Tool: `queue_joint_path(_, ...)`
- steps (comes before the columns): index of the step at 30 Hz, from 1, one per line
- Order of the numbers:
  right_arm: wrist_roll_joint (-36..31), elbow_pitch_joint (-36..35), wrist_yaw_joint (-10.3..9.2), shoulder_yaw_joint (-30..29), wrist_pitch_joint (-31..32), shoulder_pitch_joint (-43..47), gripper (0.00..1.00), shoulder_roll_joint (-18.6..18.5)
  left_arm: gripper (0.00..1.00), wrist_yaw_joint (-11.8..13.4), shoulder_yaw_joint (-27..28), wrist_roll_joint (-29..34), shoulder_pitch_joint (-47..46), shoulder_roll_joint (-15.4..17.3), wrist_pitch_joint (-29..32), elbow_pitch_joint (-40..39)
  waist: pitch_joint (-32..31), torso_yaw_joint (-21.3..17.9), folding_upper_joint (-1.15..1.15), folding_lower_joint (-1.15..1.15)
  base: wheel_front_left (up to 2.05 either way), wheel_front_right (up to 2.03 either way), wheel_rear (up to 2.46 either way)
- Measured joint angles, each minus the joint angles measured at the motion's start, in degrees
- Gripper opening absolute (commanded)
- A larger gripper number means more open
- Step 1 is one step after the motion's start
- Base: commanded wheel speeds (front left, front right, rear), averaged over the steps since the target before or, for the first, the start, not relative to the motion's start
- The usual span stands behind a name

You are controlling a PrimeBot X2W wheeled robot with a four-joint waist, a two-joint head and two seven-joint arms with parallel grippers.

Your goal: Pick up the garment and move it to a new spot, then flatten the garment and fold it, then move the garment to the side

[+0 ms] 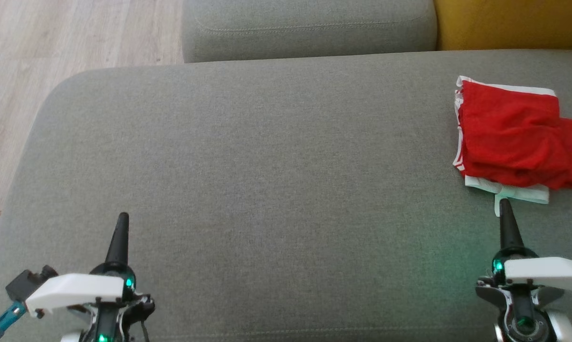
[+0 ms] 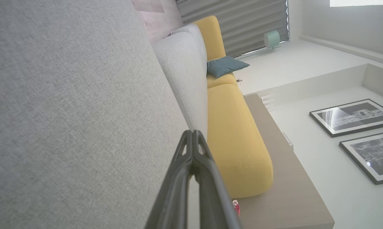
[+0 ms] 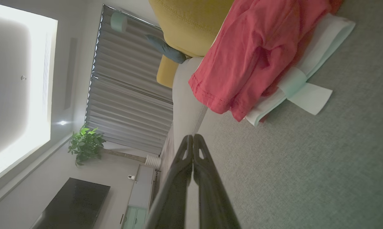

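Observation:
The garment (image 1: pixel 514 137), red with white trim, lies folded in a loose stack at the far right of the grey sofa seat (image 1: pixel 267 156). In the right wrist view the garment (image 3: pixel 258 54) shows red over its white band. My right gripper (image 1: pixel 504 204) is shut and holds nothing, its tip just short of the garment's white near edge. In its own view the right gripper (image 3: pixel 193 137) has both fingers pressed together. My left gripper (image 1: pixel 123 217) is shut and holds nothing, low at the left of the seat. The left gripper (image 2: pixel 194 133) points along the bare cushion.
A grey back cushion (image 1: pixel 309 28) runs behind the seat, with a yellow cushion (image 1: pixel 514 23) at the back right. Wooden floor (image 1: pixel 53 42) lies beyond the seat's left edge. The wide middle of the seat is bare fabric.

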Motion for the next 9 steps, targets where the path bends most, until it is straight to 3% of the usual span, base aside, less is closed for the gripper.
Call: queue_joint_path(9,5.9,0.2,0.00,-0.7,1.2,-0.2,0.00,0.0,0.00,-0.4,0.5,-5.0,-0.9,0.0,1.5,0.5,-0.2,-0.1,0.00,0.00,0.00,0.00,0.00)
